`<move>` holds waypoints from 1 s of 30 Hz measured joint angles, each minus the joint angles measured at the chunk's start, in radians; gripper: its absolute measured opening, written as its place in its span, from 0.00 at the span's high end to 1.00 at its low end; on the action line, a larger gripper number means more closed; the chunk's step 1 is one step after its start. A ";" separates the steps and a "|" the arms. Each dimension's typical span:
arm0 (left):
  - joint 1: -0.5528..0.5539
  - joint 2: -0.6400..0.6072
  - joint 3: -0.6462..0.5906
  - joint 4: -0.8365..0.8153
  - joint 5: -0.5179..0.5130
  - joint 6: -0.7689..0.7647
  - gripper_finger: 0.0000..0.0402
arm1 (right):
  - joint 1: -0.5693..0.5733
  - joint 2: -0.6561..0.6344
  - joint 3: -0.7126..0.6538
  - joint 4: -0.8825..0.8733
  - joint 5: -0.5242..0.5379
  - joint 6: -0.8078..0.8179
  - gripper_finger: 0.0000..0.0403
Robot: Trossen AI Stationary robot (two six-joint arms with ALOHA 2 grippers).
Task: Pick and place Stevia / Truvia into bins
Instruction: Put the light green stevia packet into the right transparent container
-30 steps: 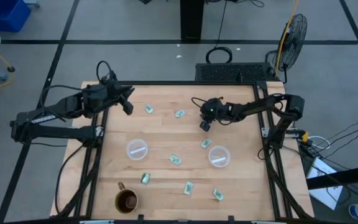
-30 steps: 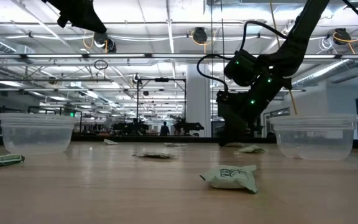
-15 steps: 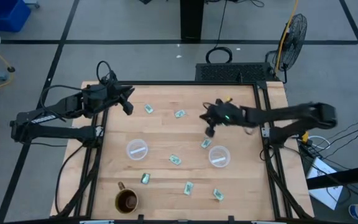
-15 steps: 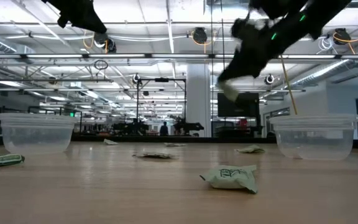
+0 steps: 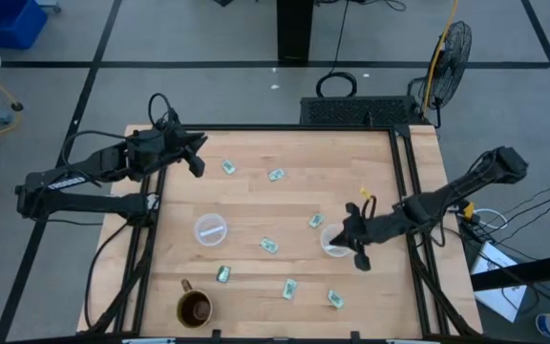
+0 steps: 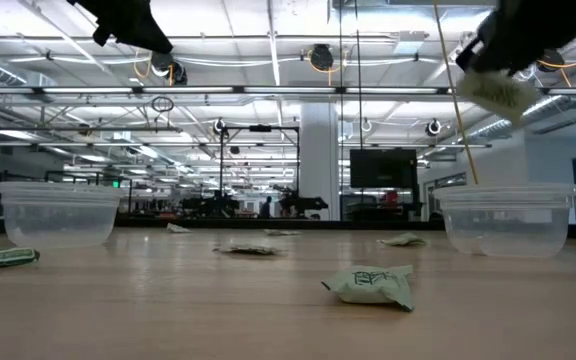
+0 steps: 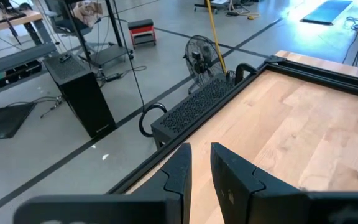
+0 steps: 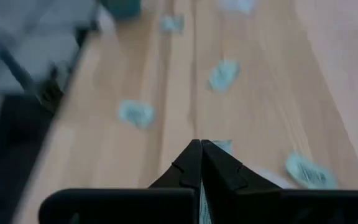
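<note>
Desk (image 5: 256, 191) edge first: your left pincer (image 5: 197, 161) waits at the far left corner, raised above the wood, its fingers (image 7: 178, 169) drawn close with only a thin slit between them and nothing gripped. Just to its right lie two packets near the far side, one (image 5: 228, 167) beside the pincer and one (image 5: 276, 175) toward the middle. Nearer you, the left bin (image 5: 210, 229) stands upright with something pale showing inside, and a brown mug (image 5: 195, 309) sits at the front edge. Between the bins you have loose packets: one (image 5: 222, 274) by the mug, one (image 5: 269, 246) at centre, one (image 5: 289, 288) further forward, one (image 5: 316, 221) just beside the right bin (image 5: 334, 241), and one (image 5: 334, 300) at the front right. Your right pincer (image 5: 361, 250) hangs over the right bin's rim, fingers (image 8: 194, 165) pressed together on a pale Stevia packet (image 6: 496, 92), held well above the cup in the low view.
</note>
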 joint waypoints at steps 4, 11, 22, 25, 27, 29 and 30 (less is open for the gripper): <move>0.000 0.000 0.000 0.001 0.000 -0.003 0.83 | 0.001 0.047 -0.001 -0.063 0.037 0.008 1.00; 0.000 0.000 0.000 0.000 0.000 -0.023 0.83 | -0.026 0.150 -0.001 -0.107 0.047 0.135 1.00; 0.000 0.000 0.000 0.000 0.000 -0.021 0.83 | -0.034 0.299 -0.001 -0.093 0.010 0.180 1.00; 0.001 0.000 0.000 0.000 -0.001 -0.020 0.83 | -0.040 0.327 -0.001 -0.085 0.000 0.202 1.00; 0.000 0.000 0.000 0.000 -0.001 -0.014 0.83 | -0.045 0.341 -0.001 -0.070 -0.002 0.208 1.00; 0.000 0.000 0.000 0.000 -0.001 -0.014 0.83 | -0.049 0.353 -0.001 -0.059 -0.007 0.208 1.00; 0.001 0.000 0.000 0.000 -0.001 -0.014 0.83 | -0.053 0.360 -0.001 -0.055 -0.007 0.206 0.99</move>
